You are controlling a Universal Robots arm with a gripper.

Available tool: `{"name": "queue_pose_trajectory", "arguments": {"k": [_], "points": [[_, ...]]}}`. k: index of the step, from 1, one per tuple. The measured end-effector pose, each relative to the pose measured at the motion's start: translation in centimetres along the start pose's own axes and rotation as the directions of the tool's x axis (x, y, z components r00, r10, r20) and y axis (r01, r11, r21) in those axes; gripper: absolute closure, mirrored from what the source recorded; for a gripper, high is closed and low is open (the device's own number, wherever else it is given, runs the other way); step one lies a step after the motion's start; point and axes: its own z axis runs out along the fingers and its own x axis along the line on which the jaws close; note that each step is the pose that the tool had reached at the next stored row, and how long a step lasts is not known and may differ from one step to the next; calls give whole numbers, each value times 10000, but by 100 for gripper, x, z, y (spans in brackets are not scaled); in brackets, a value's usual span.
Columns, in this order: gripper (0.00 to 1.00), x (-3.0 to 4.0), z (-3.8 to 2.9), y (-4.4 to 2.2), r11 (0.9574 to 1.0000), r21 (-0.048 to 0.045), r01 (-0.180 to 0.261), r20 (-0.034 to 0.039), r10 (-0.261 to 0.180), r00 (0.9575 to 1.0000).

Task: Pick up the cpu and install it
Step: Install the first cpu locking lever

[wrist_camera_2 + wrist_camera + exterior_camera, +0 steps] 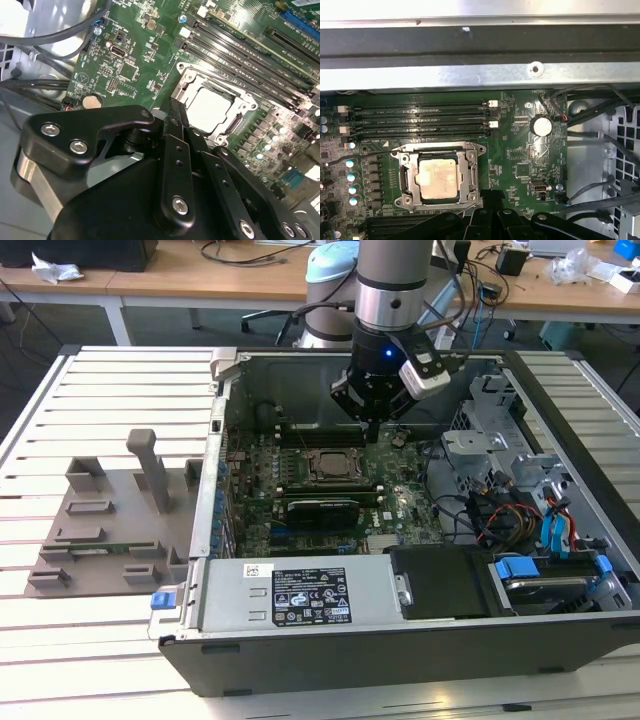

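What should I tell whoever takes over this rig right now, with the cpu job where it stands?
Claw: shut, holding nothing, above the motherboard beside the socket frame, inside the open computer case.
Cpu: lying flat in the socket frame, silvery top up, apart from the claw.
Done: the cpu is out of the claw and seated in its socket.
Left: I cannot tell whether the frame is latched down over the cpu.
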Motion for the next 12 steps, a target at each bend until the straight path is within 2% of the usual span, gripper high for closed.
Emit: {"name": "queue_pose_trajectory", "arguments": {"k": [6, 12], "points": [[89, 0, 0, 0, 9993, -18, 384, 30, -384, 9993], [89, 0, 0, 0, 9953, -43, 964, 78, -964, 9953]]}}
